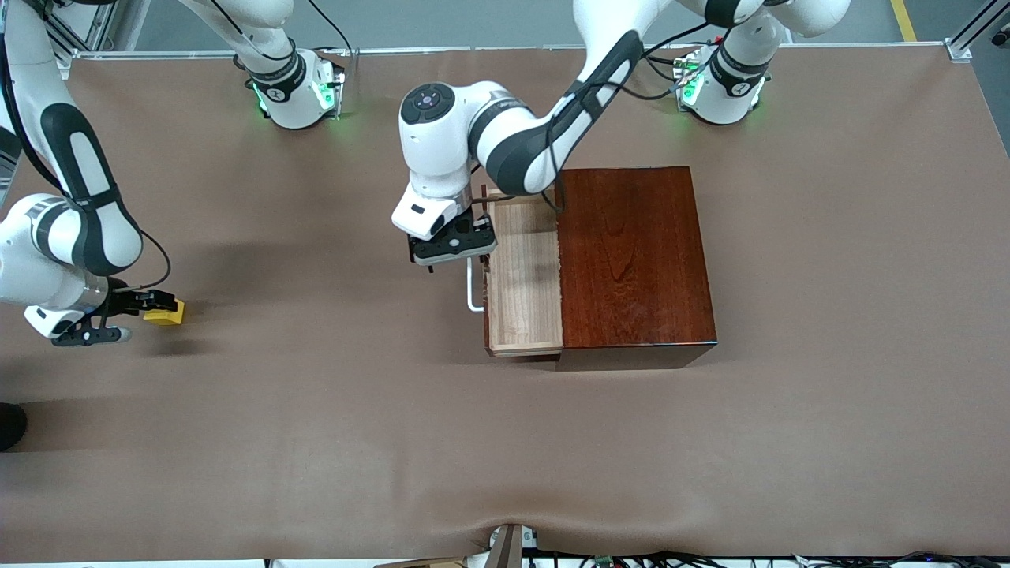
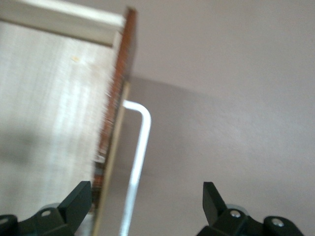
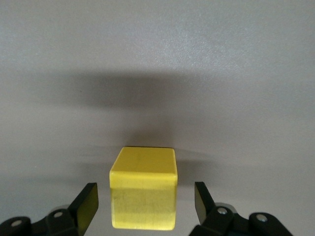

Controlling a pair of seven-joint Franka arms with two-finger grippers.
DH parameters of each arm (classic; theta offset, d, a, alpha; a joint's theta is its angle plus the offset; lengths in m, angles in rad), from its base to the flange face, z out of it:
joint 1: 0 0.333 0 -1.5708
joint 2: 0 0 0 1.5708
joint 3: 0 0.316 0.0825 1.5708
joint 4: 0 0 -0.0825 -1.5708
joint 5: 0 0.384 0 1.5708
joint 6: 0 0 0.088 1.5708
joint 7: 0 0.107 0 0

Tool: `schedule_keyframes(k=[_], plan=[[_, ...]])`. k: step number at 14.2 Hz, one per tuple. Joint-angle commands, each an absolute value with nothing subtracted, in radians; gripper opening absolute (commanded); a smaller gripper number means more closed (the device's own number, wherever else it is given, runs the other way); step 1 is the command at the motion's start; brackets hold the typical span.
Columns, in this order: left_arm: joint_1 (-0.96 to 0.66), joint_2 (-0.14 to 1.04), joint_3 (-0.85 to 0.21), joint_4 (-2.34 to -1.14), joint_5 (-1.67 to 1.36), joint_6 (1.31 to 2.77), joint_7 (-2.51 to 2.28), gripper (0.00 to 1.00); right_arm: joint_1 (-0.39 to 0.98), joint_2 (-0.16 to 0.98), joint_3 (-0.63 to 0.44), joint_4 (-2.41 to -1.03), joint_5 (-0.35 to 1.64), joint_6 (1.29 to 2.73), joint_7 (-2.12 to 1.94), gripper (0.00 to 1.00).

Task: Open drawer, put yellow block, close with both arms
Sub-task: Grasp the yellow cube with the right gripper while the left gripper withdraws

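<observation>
The drawer (image 1: 522, 276) stands pulled out of the reddish-brown box (image 1: 635, 252), its pale tray bare inside. Its white bar handle (image 1: 473, 297) faces the right arm's end of the table. My left gripper (image 1: 451, 251) hangs over the handle and the drawer's front. In the left wrist view my left gripper (image 2: 145, 201) is open, with the handle (image 2: 140, 147) between the fingers and untouched. The yellow block (image 1: 167, 314) lies on the table near the right arm's end. My right gripper (image 1: 160, 303) is down at it. In the right wrist view my right gripper (image 3: 145, 204) is open around the block (image 3: 143, 194), with gaps on both sides.
The brown table mat (image 1: 331, 410) spreads wide between the block and the drawer. The left arm's elbow (image 1: 521, 142) hangs over the drawer's end farthest from the front camera. The arms' bases (image 1: 296, 91) stand along the table edge farthest from the front camera.
</observation>
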State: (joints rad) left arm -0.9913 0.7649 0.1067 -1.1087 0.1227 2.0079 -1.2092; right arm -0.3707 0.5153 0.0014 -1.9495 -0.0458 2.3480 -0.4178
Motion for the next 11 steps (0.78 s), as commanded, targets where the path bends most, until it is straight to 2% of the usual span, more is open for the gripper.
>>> schedule_keyframes(k=[1, 3, 5, 8, 11], plan=[[-0.974, 0.642, 0.147, -1.138, 0.115, 1.909, -1.146, 1.00, -0.380, 0.518, 0.011, -1.950, -0.057, 2.358, -0.402, 0.66], [-0.895, 0.557, 0.146, -1.152, 0.115, 1.847, -1.111, 1.00, -0.379, 0.517, 0.011, -1.950, -0.057, 2.355, -0.402, 0.42], [-0.829, 0.502, 0.146, -1.155, 0.107, 1.783, -1.040, 1.00, -0.379, 0.515, 0.011, -1.948, -0.057, 2.352, -0.403, 0.33], [-0.749, 0.448, 0.141, -1.161, 0.106, 1.689, -0.936, 1.00, -0.377, 0.506, 0.012, -1.947, -0.057, 2.341, -0.402, 0.14], [-0.686, 0.404, 0.141, -1.178, 0.106, 1.634, -0.829, 1.00, -0.374, 0.496, 0.021, -1.931, -0.049, 2.254, -0.399, 0.10]])
